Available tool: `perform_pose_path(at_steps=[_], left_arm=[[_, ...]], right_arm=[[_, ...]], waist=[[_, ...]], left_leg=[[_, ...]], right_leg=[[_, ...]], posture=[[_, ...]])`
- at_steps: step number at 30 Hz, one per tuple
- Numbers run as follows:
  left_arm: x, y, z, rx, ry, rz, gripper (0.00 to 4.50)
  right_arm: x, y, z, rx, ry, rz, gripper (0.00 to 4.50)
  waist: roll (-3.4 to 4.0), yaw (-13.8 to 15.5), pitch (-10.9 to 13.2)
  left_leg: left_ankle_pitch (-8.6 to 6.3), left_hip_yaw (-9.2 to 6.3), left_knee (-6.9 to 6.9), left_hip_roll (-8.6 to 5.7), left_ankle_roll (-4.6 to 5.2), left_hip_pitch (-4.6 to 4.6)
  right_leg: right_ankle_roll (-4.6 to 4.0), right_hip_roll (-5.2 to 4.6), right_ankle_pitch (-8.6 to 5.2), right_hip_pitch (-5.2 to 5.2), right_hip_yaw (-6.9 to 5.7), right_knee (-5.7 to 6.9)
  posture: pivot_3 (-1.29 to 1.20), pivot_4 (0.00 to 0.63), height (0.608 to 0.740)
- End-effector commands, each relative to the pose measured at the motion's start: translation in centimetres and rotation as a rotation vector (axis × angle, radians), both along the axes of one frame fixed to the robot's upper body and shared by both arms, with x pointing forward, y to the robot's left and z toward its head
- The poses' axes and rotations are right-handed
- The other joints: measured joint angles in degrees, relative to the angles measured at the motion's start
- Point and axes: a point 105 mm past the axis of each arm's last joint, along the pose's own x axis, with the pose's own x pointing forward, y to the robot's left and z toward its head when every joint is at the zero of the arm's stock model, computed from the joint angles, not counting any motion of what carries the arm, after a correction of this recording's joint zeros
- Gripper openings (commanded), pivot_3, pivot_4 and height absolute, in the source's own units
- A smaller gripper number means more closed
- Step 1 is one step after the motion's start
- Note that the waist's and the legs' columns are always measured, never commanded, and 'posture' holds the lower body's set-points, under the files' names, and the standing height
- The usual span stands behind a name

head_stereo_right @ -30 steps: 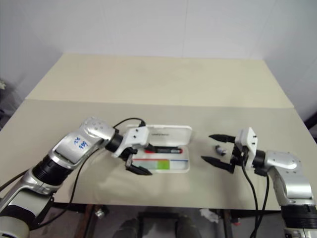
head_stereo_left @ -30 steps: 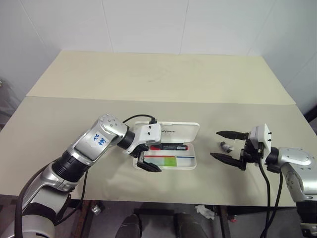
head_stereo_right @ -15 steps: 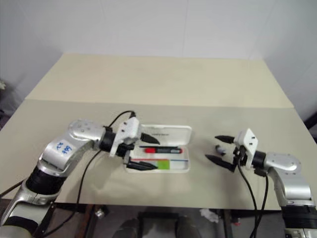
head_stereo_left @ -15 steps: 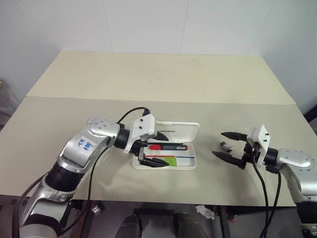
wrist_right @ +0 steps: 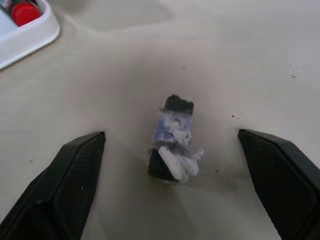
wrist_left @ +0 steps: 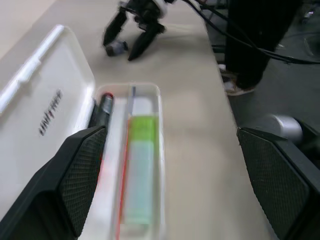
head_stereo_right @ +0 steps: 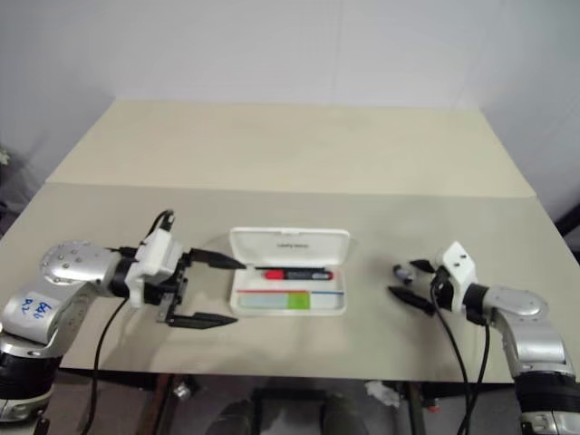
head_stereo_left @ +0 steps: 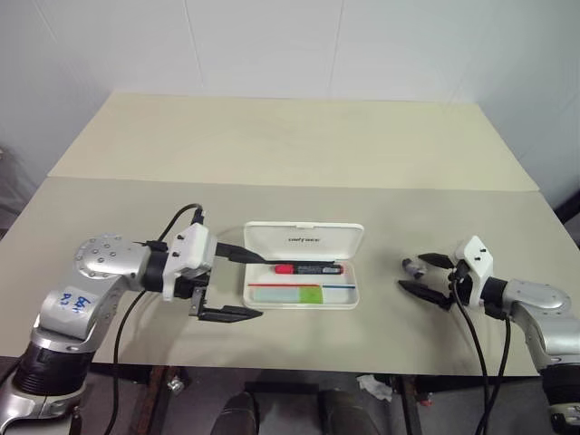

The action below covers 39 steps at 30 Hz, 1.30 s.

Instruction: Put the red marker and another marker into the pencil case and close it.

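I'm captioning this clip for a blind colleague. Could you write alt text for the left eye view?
An open white pencil case lies on a beige table, holding the red marker and a green highlighter. The left gripper hangs open just left of the case; the right gripper sits open around a small grey-black piece.

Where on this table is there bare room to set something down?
The far table behind the open pencil case is bare, as is the strip between the case and the small grey-black piece. Crowded: the case's left side by the left pincer, and around the right pincer.
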Motion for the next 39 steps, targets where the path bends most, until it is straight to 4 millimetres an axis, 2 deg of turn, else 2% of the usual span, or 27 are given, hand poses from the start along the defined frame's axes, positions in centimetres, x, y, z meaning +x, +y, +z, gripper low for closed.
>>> perform_pose_path(at_steps=[1, 4, 8, 11, 15, 17, 21, 25, 32, 39], left_arm=[[-0.3, 2.3, 0.6, -0.014, -0.025, 0.017, 4.42], [-0.1, 3.0, 0.9, -0.026, -0.051, 0.032, 4.50], [0.5, 3.7, 2.0, -0.050, -0.108, 0.069, 4.50], [0.6, 4.2, 2.4, -0.063, -0.130, 0.075, 4.50], [0.7, 4.7, 2.9, -0.089, -0.145, 0.089, 4.50], [0.7, 4.8, 2.9, -0.096, -0.144, 0.092, 4.50], [0.7, 5.0, 3.0, -0.125, -0.149, 0.102, 4.50], [0.9, 5.3, 2.8, -0.137, -0.157, 0.119, 4.50], [0.3, 5.9, 2.1, -0.165, -0.135, 0.132, 4.50], [-0.5, 6.8, 1.8, -0.173, -0.137, 0.160, 4.50]], right_arm=[[0.5, -1.1, -0.6, -0.021, 0.025, -0.073, 4.50], [0.8, -1.2, -0.5, -0.005, 0.008, -0.090, 3.91], [0.9, -1.2, -0.3, 0.004, 0.003, -0.093, 2.66], [0.8, -1.4, 0.2, 0.005, -0.009, -0.093, 1.55], [0.3, -0.8, 2.1, 0.018, -0.074, -0.032, 0.39], [0.2, -0.3, 3.0, 0.021, -0.098, -0.005, 0.39], [-0.4, 3.0, 5.9, 0.039, -0.168, 0.137, 0.39], [-1.0, 6.0, 6.9, 0.016, -0.190, 0.255, 0.39], [-2.6, 11.2, 6.8, -0.042, -0.178, 0.486, 0.39], [-3.4, 12.9, 5.8, -0.100, -0.144, 0.607, 0.39]], waist=[[-0.01, -0.13, -0.01], [-0.02, -0.09, -0.01], [-0.04, 0.01, -0.02], [-0.04, 0.05, -0.02], [-0.04, 0.09, -0.02], [-0.02, 0.12, -0.02], [0.00, -0.18, 0.00], [0.00, -0.48, 0.00], [0.00, -0.40, 0.00], [0.00, 0.06, 0.00]], left_leg=[[0.00, 0.02, 0.00, 0.02, 0.00, 0.03], [0.03, 0.01, 0.02, 0.04, 0.04, 0.05], [0.17, 0.19, 0.06, 0.03, 0.18, 0.05], [0.24, 0.30, 0.06, 0.03, 0.23, 0.04], [0.25, 0.35, 0.03, 0.05, 0.24, 0.02], [0.25, 0.35, -0.01, 0.06, 0.23, -0.02], [0.18, 0.35, -0.13, 0.12, 0.14, -0.02], [0.15, 0.33, -0.32, 0.19, 0.10, 0.01], [0.13, 0.32, -0.60, 0.19, 0.06, -0.02], [0.13, 0.32, -0.79, 0.19, 0.05, -0.08]], right_leg=[[-0.11, 0.01, -0.04, 0.01, 0.02, 0.00], [-0.62, 0.02, -0.22, 0.05, 0.01, -0.04], [-0.67, -0.05, -0.16, 0.14, 0.11, -0.17], [-0.66, -0.09, -0.11, 0.14, 0.16, -0.20], [-0.67, -0.10, -0.12, 0.09, 0.17, -0.19], [-0.66, -0.11, -0.13, 0.04, 0.15, -0.19], [-0.30, -0.06, 0.03, -0.03, 0.12, -0.15], [-0.11, 0.00, 0.11, -0.08, 0.07, -0.16], [-0.11, -0.07, 0.08, -0.22, 0.01, -0.20], [-0.16, -0.10, 0.03, -0.40, -0.02, -0.20]], posture=[[0.00, 0.150, 0.740], [0.00, 0.150, 0.740], [0.00, 0.150, 0.740], [0.00, 0.150, 0.740], [0.00, 0.150, 0.740], [0.00, 0.150, 0.740], [0.00, 0.150, 0.740], [0.00, 0.150, 0.740], [0.00, 0.150, 0.740], [0.00, 0.150, 0.740]])
